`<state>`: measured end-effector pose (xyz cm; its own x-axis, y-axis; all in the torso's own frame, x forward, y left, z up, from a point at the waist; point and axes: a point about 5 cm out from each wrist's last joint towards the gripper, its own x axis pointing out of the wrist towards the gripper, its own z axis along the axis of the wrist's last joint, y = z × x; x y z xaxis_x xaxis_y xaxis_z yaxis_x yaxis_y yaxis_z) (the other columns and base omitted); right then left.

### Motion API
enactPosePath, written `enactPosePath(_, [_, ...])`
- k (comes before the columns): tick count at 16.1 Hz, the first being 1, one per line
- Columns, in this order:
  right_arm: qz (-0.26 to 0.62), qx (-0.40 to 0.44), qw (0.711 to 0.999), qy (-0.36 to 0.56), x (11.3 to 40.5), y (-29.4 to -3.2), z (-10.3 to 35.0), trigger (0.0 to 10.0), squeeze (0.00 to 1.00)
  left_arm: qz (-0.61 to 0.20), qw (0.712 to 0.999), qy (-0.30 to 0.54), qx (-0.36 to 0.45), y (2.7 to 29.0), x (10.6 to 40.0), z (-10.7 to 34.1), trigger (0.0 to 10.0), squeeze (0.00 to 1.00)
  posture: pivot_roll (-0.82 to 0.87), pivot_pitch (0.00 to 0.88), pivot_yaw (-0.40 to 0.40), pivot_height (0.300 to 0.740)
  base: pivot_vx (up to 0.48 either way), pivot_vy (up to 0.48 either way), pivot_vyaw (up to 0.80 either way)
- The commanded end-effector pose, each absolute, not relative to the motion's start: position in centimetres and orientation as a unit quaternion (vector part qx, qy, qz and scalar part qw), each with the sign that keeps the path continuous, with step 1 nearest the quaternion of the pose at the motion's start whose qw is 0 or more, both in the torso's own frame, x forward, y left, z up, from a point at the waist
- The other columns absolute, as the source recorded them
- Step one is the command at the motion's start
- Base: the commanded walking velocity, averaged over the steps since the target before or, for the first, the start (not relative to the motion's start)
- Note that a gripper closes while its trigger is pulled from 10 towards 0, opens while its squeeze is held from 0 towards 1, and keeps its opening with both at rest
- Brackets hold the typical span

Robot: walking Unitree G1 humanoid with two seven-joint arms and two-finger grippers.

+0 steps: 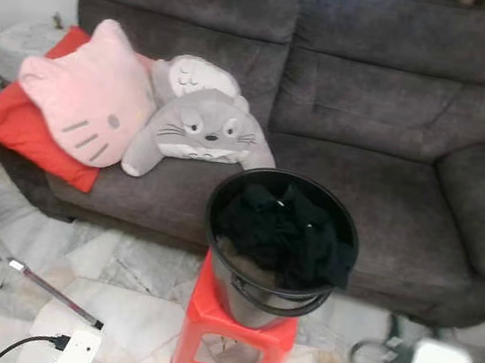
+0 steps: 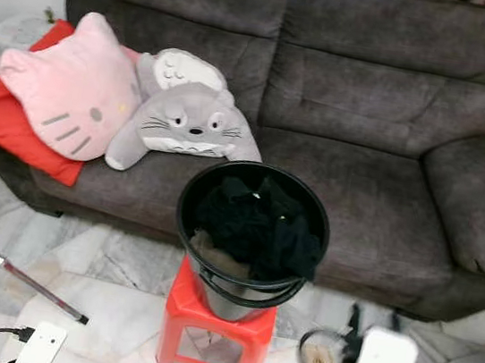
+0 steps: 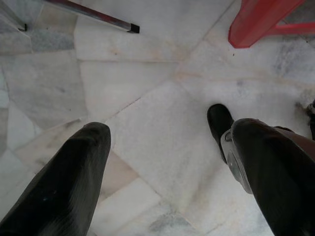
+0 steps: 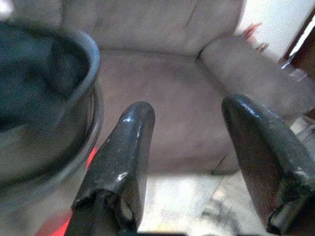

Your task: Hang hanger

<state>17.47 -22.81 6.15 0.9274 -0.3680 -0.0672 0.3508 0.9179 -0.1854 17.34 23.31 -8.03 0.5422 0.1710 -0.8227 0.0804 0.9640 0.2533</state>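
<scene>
I find no hanger in sight; my right gripper [image 4: 187, 162], jaws apart and empty, nears the bucket [image 1: 282, 232] of dark clothes [image 1: 286, 228], presumably to search, while my left gripper [image 3: 167, 177] hangs open above the floor [image 3: 147, 88].

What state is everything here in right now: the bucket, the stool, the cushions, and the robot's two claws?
Bucket: upright on the stool, holding dark clothes.
Stool: standing on the floor before the sofa.
Pink cushion: leaning on a red cushion.
Grey plush: lying on the sofa seat.
Left gripper: open, empty, pointing at the floor.
Right gripper: open, empty, beside the bucket.
</scene>
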Motion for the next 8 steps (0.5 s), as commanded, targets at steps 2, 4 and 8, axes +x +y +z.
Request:
enactPosePath(2, [-0.247, -0.08, 0.966, -0.005, 19.4, -25.3, 9.2, 10.0, 0.0, 0.024, 0.865, 0.483, 0.131, 23.2, 17.1, -8.2, 10.0, 0.0, -0.13, 0.0, -0.029, 0.74, 0.0, 0.0, 0.0])
enactPosePath(4, [-0.236, -0.077, 0.967, -0.05, 22.2, -26.2, 12.0, 10.0, 0.0, 0.024, 0.865, 0.483, 0.131, 23.2, 17.1, -8.2, 10.0, 0.0, -0.13, 0.0, -0.026, 0.74, 0.0, 0.0, 0.0])
enactPosePath(8, [-0.174, -0.075, 0.979, -0.071, 29.0, -25.0, 15.3, 10.0, 0.0, 0.023, 0.867, 0.482, 0.127, 23.1, 17.1, -8.2, 10.0, 0.0, -0.12, 0.0, -0.016, 0.74, 0.0, 0.0, 0.0])
